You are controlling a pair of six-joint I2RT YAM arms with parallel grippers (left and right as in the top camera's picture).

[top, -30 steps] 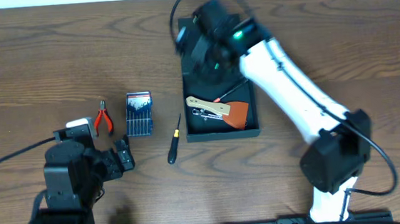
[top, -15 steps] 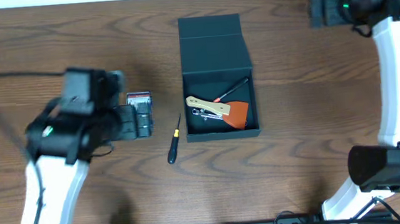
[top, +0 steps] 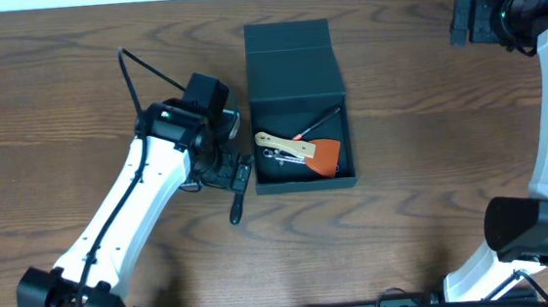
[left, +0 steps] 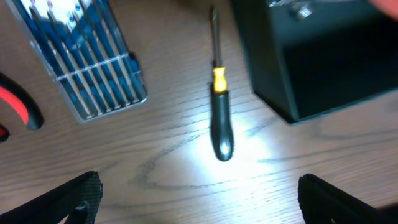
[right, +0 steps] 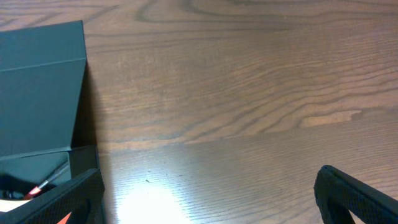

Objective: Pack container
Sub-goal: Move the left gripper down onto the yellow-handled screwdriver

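At the far left of my left wrist view lie the red pliers [left: 20,111]. Just right of them is the ribbed blue bit case [left: 93,62]. My left gripper [left: 199,190] hangs over the table [left: 155,165] with its fingers [left: 71,198] spread wide and nothing between them. The black-handled screwdriver [left: 219,115] lies right below it, shaft pointing far. It sits just beside the container [top: 306,184], apparently not touching the left wall.

The container stands at the middle of the table. Its lid [top: 289,59] is folded back flat on the far side, and a few tools [top: 303,149] already lie inside.

I judge the box to be stiff but light, so it may skid if I push on it. Its matte card should give my pads good friction, though a hard pinch could dent the thin walls. The lid looks like the place to take hold. I would grip the middle of its free far edge and swing it toward the near wall.

Far right, my right gripper [right: 208,190] hovers over bare wood beside the lid, fingers [right: 357,196] wide apart and empty.
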